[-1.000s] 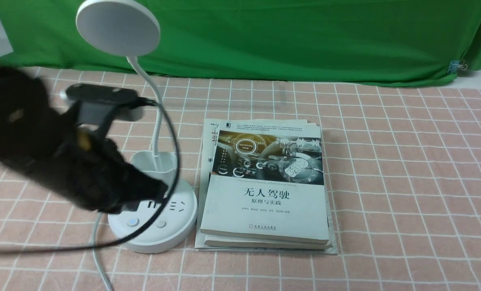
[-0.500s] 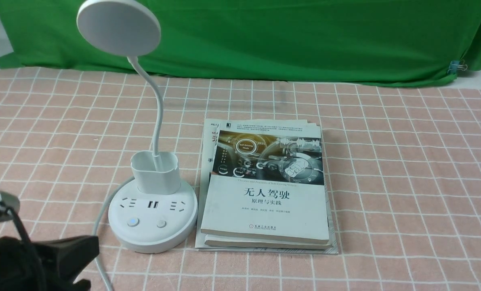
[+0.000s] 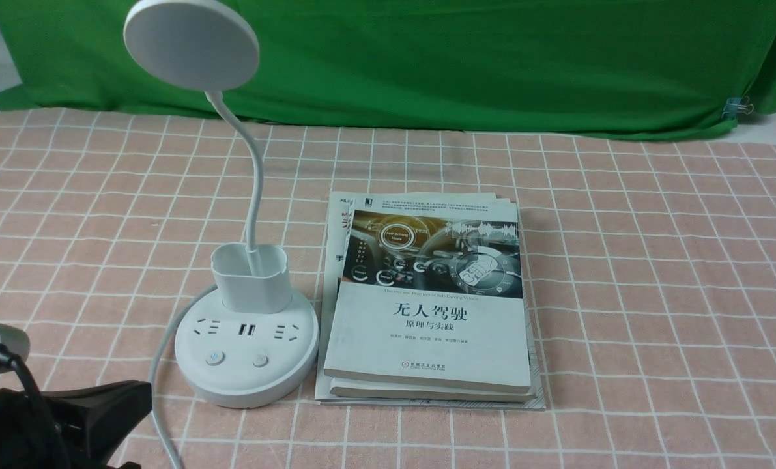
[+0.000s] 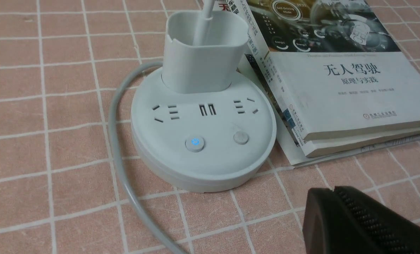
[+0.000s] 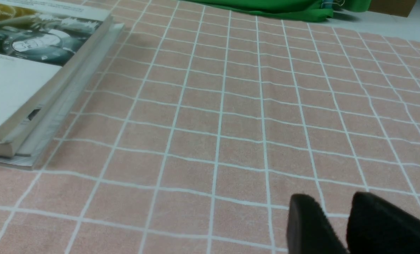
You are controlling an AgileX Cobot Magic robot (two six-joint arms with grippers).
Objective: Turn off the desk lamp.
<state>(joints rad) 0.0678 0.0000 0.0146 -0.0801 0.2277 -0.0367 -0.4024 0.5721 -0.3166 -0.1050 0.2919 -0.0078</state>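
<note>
The white desk lamp stands left of centre in the front view, with its disc head high up, a thin neck, a cup and a round base. The left wrist view shows the base with sockets, a left button with a blue lit ring and a plain right button. My left gripper is shut and empty, well above the cloth, short of the base. My left arm sits in the bottom left corner. My right gripper is slightly open, empty, over bare cloth.
A stack of books lies right beside the lamp base and shows in both wrist views. The lamp's grey cable curves from the base to the near edge. A pink checked cloth covers the table. A green backdrop hangs behind.
My left arm has drawn back from over the lamp base to the bottom left corner. The lamp and books have not moved.
</note>
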